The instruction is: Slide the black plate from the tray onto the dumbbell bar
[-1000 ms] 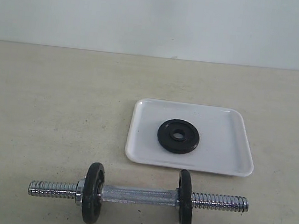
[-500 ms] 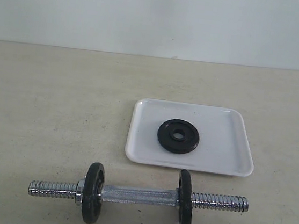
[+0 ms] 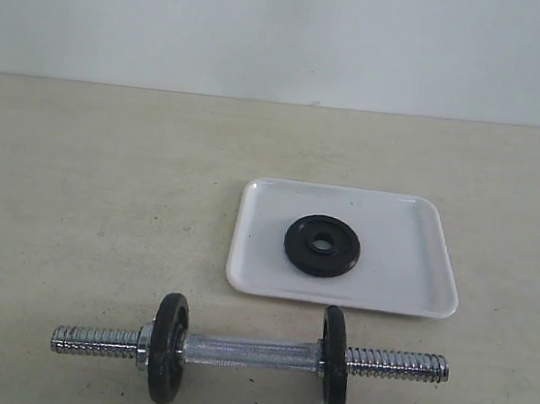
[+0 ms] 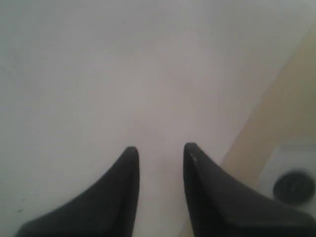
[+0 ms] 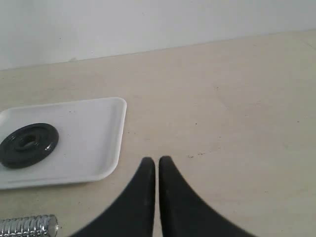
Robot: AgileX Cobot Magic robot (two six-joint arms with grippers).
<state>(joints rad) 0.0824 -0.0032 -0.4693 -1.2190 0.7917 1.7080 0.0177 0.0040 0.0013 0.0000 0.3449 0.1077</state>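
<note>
Pale wall [image 3: 290,29] behind beige speckled tabletop [image 3: 76,190]. White tray [image 3: 408,276] right of centre; dumbbell bar [image 3: 243,352] nearer camera, apart from tray. Black plate [image 3: 322,246] flat on tray middle. Left gripper [image 4: 160,150] fingers spread, facing wall; right gripper [image 5: 157,163] fingers pressed together over tabletop.

dumbbell bar [image 5: 27,226] cropped, black plate [image 4: 292,186] blurred

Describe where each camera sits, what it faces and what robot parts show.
Exterior: off the arms, looking down at dumbbell bar, tray and black plate; no robot shows.
Left wrist: on its arm, past left gripper toward white wall.
Right wrist: on its arm, past right gripper over the table.
All three see tray and black plate.
</note>
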